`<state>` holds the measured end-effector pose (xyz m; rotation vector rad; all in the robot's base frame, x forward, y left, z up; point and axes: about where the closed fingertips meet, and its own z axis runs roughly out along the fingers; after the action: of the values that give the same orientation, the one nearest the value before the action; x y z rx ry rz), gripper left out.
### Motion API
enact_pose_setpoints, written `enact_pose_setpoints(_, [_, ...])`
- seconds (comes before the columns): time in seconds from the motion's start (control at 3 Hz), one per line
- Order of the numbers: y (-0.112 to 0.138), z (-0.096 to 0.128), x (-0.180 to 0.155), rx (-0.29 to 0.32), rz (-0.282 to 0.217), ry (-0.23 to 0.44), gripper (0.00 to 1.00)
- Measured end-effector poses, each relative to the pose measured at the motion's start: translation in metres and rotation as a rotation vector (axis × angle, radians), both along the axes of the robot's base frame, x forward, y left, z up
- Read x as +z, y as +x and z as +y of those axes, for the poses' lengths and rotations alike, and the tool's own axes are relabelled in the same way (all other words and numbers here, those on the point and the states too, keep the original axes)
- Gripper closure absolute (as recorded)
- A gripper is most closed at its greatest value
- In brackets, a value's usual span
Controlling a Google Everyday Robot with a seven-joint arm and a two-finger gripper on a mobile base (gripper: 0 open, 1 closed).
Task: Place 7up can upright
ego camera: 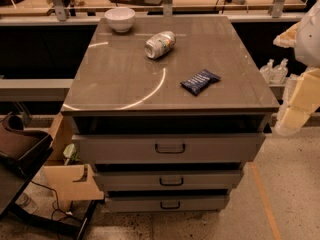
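Note:
The 7up can (pixel 160 44) is silvery-white and lies on its side on the far middle of the grey cabinet top (pixel 125 84), its top end facing front-left. My gripper (pixel 298 106) shows as cream-coloured parts at the right edge of the camera view. It is off the right side of the cabinet, well apart from the can, and holds nothing that I can see.
A white bowl (pixel 120 19) stands at the far left corner, left of the can. A dark blue snack packet (pixel 200 81) lies right of centre. The cabinet has three drawers (pixel 170 148) below. Clear bottles (pixel 274 71) stand at the right, and a dark chair (pixel 20 146) at the left.

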<state>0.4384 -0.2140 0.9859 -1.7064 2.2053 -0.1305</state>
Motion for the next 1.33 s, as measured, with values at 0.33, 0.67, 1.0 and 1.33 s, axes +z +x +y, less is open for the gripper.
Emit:
enact_pose_setpoints(0.33, [0.001,0.0,0.001,-0.004,-0.002,0.006,0.0])
enact_pose_setpoints(0.67, [0.005,-0.002,0.002,-0.014,-0.008,0.022,0.0])
enact_pose_setpoints(1.0, [0.018,-0.007,-0.002,-0.098,-0.001,0.158,0.0])
enact_pose_setpoints(1.33, [0.058,-0.02,-0.01,-0.314,0.006,0.43,0.0])
